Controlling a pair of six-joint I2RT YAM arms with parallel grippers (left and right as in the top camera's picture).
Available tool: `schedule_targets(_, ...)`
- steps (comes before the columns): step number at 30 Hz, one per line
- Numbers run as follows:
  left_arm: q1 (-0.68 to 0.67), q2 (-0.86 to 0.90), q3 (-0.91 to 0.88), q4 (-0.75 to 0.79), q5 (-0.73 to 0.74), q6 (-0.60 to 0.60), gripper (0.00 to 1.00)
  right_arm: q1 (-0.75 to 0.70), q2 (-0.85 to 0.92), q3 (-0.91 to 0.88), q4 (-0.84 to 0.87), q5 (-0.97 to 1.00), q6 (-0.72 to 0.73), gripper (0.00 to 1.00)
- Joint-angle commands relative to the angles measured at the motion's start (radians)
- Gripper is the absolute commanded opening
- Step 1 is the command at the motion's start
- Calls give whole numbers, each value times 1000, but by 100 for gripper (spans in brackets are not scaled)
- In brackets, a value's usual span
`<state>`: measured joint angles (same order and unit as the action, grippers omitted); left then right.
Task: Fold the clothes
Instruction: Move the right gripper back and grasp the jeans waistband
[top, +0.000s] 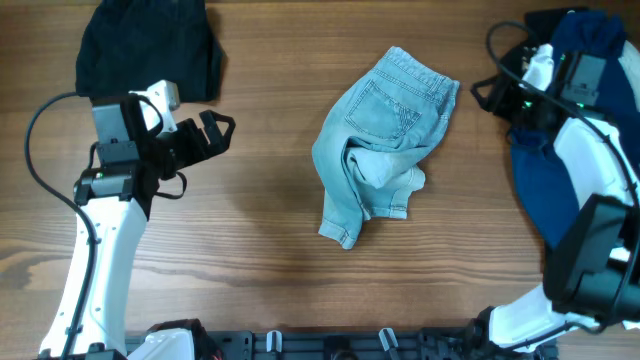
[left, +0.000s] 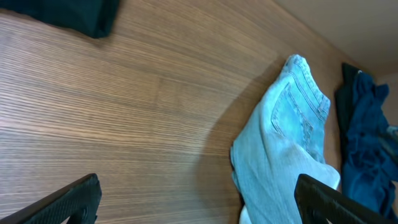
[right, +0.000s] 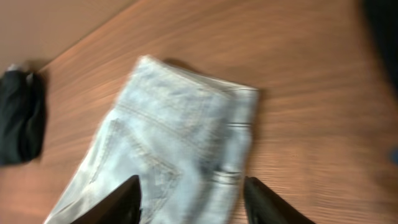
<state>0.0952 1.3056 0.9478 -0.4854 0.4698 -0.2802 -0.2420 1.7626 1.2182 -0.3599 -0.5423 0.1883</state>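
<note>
The pale blue denim jeans (top: 383, 140) lie crumpled in a heap at the table's middle, a stitched back pocket up. They also show in the left wrist view (left: 283, 155) and the right wrist view (right: 180, 149). My left gripper (top: 215, 133) is open and empty over bare wood, well left of the jeans; its fingers frame the wood and the jeans' edge in the left wrist view (left: 199, 202). My right gripper (top: 490, 95) is open and empty just right of the jeans' waistband; its fingers (right: 193, 202) hover beside the denim.
A black garment (top: 150, 45) lies at the back left, also in the left wrist view (left: 68, 12) and the right wrist view (right: 18, 115). A navy garment (top: 590, 130) is piled at the right edge, under the right arm, also in the left wrist view (left: 364, 149).
</note>
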Motion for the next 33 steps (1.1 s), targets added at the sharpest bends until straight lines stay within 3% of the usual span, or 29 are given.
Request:
schedule_targets(1, -46, 6, 20, 3, 3, -19, 100, 102, -33, 15, -20, 90, -38, 59)
schedule_targets(4, -79, 8, 20, 3, -44, -19, 100, 171, -33, 16, -29, 191, -32, 68)
schedule_targets(11, -127, 37, 20, 4, -79, -19, 100, 270, -33, 122, -124, 395, -32, 69)
schedule_targets(18, -133, 97, 20, 13, -79, -19, 100, 274, -31, 290, -235, 441, -39, 71)
schedule_targets(20, -133, 102, 20, 22, -79, -19, 100, 276, -28, 303, -249, 452, -58, 75)
schedule_targets(25, -133, 102, 20, 31, -79, -16, 100, 276, 24, 303, -269, 443, -78, 99)
schedule_targets(33, -133, 102, 20, 29, -103, -12, 100, 277, 140, 286, -129, 324, -71, 100)
